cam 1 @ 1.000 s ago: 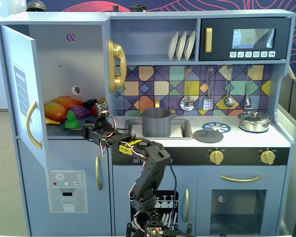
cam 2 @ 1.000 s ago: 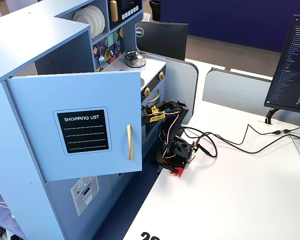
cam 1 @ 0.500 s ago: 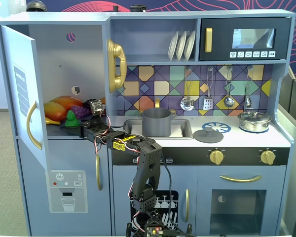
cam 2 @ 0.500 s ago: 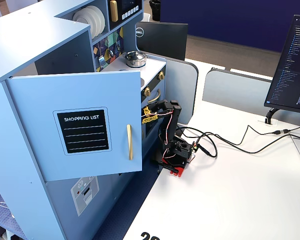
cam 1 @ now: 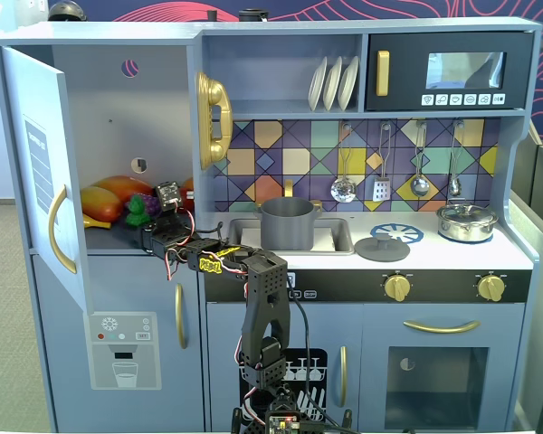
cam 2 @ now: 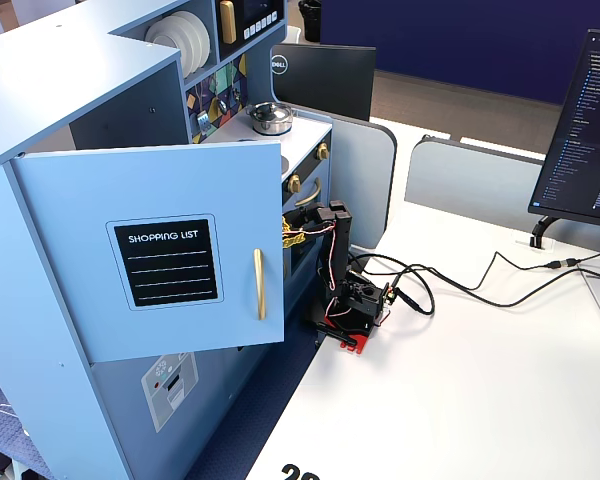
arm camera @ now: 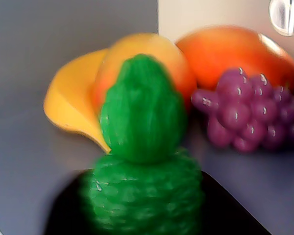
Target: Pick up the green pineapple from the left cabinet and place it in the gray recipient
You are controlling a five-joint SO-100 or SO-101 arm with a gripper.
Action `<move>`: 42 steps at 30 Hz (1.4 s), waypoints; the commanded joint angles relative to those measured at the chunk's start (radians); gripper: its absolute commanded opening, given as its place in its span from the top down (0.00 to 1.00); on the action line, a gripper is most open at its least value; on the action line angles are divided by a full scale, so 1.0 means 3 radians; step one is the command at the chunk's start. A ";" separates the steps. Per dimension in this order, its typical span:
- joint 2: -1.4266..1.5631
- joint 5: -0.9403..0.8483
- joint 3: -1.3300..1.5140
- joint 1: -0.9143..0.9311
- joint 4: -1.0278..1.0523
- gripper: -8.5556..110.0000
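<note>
So I'm reaching into the cabinet [cam 1: 118, 127] through its open door [cam 1: 38, 163], arm stretched out flat from the base because the shelf sits off to the left in the front fixed view and there's no room to come in from above. My gripper [cam 1: 147, 237] is right at the shelf edge.

The pineapple [arm camera: 142, 152] fills the middle of the wrist view, standing upright, leafy top up, really close. That's why I'm lined up dead center on it: it's the front-most fruit, so I can get at it without shoving the others. Behind it lie a banana [arm camera: 71, 107] and a mango [arm camera: 235, 54], and the grapes [arm camera: 245, 115] sit just to its right in the wrist view, near enough that I'd judge a sloppy lift could catch them too.

Honestly I can't tell how wide my fingers are. The wrist view only shows dark blurry shapes at the bottom either side of the pineapple, and from the front it's too small to read. Looks like I've got a hold of it now.

The pot [cam 1: 287, 222] sits in the sink, well to the right, open top up, so dropping the pineapple in should be easy once I've backed out.
</note>
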 commanded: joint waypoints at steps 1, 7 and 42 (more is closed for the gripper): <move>0.0210 0.0077 -0.0153 -0.0056 -0.0123 0.93; 0.1202 0.0041 0.0465 -0.0353 0.0061 0.93; 0.3109 0.0890 0.0793 0.2490 0.0716 0.93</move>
